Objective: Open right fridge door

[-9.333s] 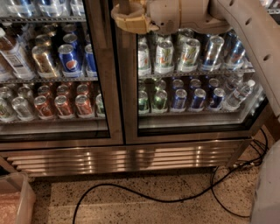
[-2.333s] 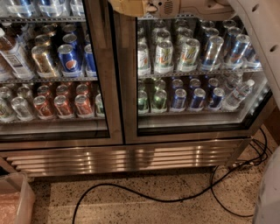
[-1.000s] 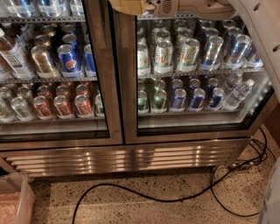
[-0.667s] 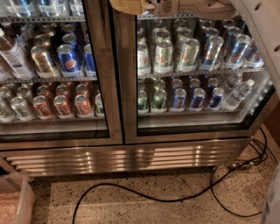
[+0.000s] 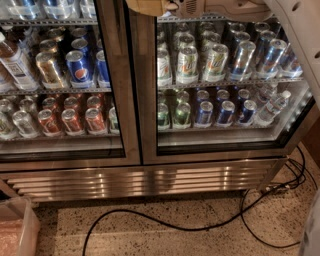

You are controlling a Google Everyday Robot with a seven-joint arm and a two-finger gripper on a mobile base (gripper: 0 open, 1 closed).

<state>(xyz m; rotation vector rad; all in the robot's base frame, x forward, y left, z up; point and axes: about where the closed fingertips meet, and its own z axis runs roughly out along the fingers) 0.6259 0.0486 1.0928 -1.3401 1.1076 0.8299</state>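
The hand is seen at the very top of the view, cut off by the edge, with a tan part leading and a white housing behind it. Whether it is apart or together cannot be told. It is held in front of the fridge, close to the seam where the two doors meet. Whether the steel is touched cannot be made out.

The right fridge door is found directly below the hand and out to its right. The door is seen shut, its steel frame lying in line with that of the left door, which is set below the hand and to its left.

Behind the right glass, green-labelled cans are lined up on the shelf just under the hand. Blue cans and a water bottle are stood one shelf lower. Pepsi cans and red cans are shown behind the left glass.

Far below the hand, the slatted grille is set along the base, and a black cable is looped over the speckled floor. A clear plastic bin is placed at the lower left. The white arm is seen to the hand's right.
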